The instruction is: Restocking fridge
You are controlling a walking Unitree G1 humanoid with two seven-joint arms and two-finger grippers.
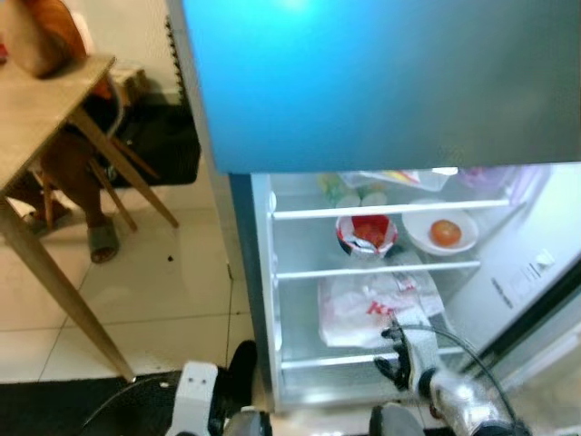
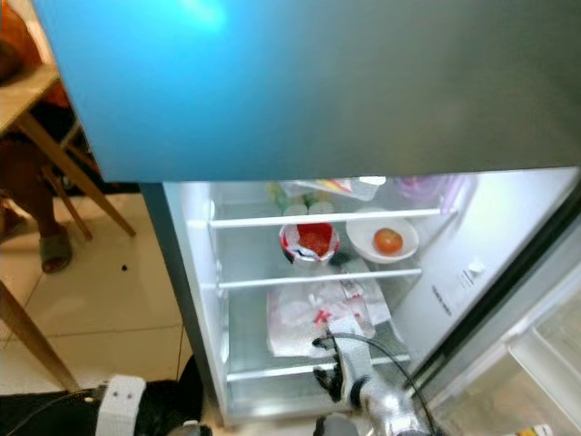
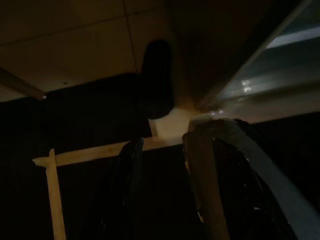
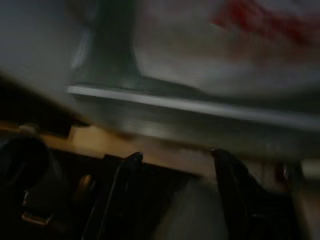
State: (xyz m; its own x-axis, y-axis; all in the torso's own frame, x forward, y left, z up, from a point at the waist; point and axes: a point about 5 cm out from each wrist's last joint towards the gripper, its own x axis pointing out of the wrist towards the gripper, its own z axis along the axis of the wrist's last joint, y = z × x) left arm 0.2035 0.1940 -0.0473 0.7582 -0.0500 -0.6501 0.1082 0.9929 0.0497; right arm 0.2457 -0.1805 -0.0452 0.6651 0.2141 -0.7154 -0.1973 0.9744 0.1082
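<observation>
Fridge (image 1: 263,300) stands open on pale tile floor (image 1: 172,282), wooden table (image 1: 45,118) at its left. White plastic bag (image 1: 368,309) lies on lower shelf (image 1: 363,359), near front edge. Right gripper (image 1: 396,350) w/ fingers spread, empty, just before that edge. Bowl w/ tomato (image 1: 445,232) on middle shelf. Left gripper (image 3: 160,190) hangs in shade, fingers apart.

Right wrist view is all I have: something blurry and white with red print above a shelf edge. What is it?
Observer: A white plastic bag with red print, lying on the fridge's lower shelf.
Operator: What's on the shelf above?
Observer: A white bowl holding a tomato, beside a red-and-white container.
Operator: Where's my gripper?
Observer: The right gripper is at the lower shelf's front edge, fingers open, holding nothing.
</observation>
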